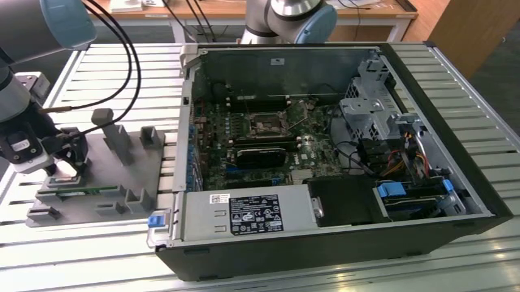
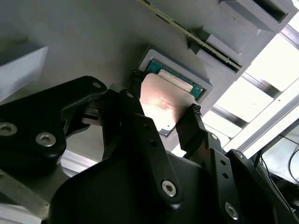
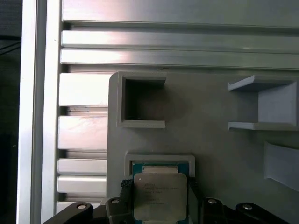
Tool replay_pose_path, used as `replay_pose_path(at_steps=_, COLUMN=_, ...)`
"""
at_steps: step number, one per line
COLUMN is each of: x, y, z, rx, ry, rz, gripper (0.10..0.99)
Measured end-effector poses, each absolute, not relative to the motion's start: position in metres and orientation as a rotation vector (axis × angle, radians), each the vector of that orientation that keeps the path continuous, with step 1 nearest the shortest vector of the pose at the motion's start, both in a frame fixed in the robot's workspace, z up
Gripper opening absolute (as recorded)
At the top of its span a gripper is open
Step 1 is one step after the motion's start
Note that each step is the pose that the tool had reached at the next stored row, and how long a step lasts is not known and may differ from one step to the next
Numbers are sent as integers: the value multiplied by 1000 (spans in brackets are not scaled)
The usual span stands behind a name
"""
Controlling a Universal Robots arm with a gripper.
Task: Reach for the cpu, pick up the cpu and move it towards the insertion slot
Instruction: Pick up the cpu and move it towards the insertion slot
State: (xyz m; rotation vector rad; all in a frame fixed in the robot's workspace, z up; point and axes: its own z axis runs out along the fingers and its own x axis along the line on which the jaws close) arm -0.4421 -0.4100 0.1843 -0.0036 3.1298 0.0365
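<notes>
The pincer (image 1: 63, 172) points down at the grey plastic fixture (image 1: 106, 188). The fixture lies on the slatted metal table (image 1: 122, 79).

In both wrist views the pincer (image 2: 165, 95) (image 3: 159, 185) has the cpu (image 2: 161, 107) (image 3: 160, 198) right between its tips. The cpu is a small flat square chip with a pale, shiny metal top. The two black fingers (image 2: 192, 128) are closed in on it. One presses on each of two opposite edges. They are only as far apart as the chip is wide.

The cpu is at the square recess (image 3: 160, 158) of the fixture, straight under the pincer. In the second wrist view the chip covers part of the recess rim (image 2: 205, 88). A strip of green shows inside the recess, just past the chip. I cannot tell how far the chip is up from the recess.

A thin green memory stick (image 1: 77, 191) lies on the fixture just beside the pincer's tips.

The insertion slot (image 1: 267, 126) is well apart from the pincer, off to the exterior view's right of it. It is a square socket with a shiny frame and a dark middle. It sits on the green motherboard (image 1: 317, 155) inside the open computer case (image 1: 341, 249). The wall of the case stands between the pincer and the slot.
</notes>
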Motion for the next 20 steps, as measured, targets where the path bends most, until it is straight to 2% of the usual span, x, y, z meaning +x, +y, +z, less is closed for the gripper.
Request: replay_pose_path(at_steps=20, x=-442, y=-410, z=199, rx=-4, ry=3130, rz=37, gripper=545)
